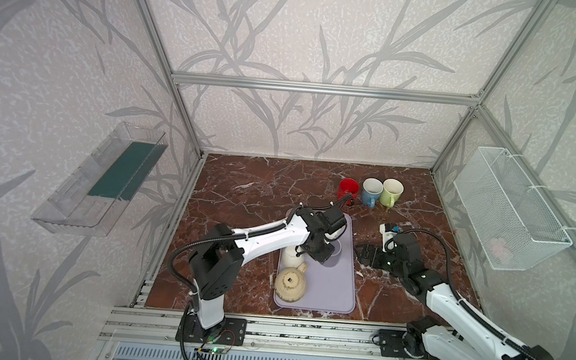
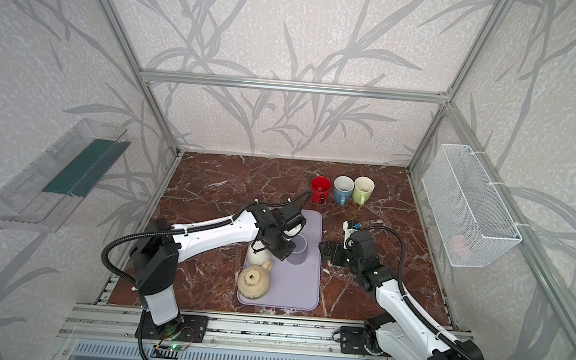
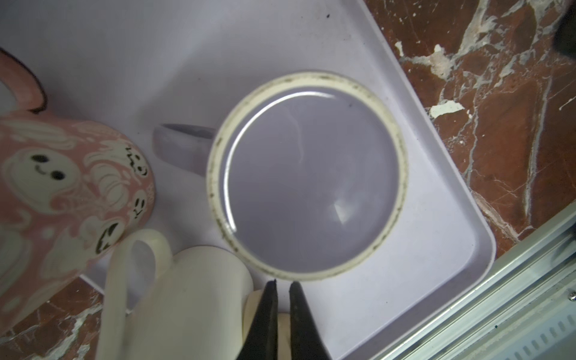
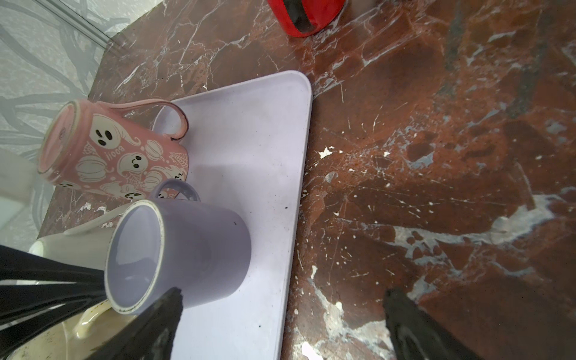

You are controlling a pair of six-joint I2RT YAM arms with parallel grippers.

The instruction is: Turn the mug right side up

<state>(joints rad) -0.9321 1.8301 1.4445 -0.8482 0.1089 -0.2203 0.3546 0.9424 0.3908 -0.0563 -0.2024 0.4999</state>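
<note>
A lavender mug [image 3: 311, 174] stands upside down on the lavender tray [image 1: 327, 289], its cream foot ring facing up. Its ring also shows in a top view [image 2: 300, 245] and from the side in the right wrist view [image 4: 199, 249]. My left gripper [image 3: 283, 283] hangs over the tray, shut on nothing, its tips at the edge of that ring, between the lavender mug and a white mug [image 3: 193, 296]. In both top views the left gripper [image 1: 321, 257] points down. My right gripper [image 4: 285, 293] stands open beside the tray's right edge, low over the table [image 1: 361, 253].
A pink ghost-print mug [image 4: 115, 149] and a beige mug [image 1: 290, 283] also sit upside down on the tray. Red [image 1: 348, 189], blue [image 1: 371, 191] and green [image 1: 391, 192] mugs stand upright at the back. A wire basket [image 1: 509, 212] hangs on the right wall, a clear shelf [image 1: 100, 180] on the left.
</note>
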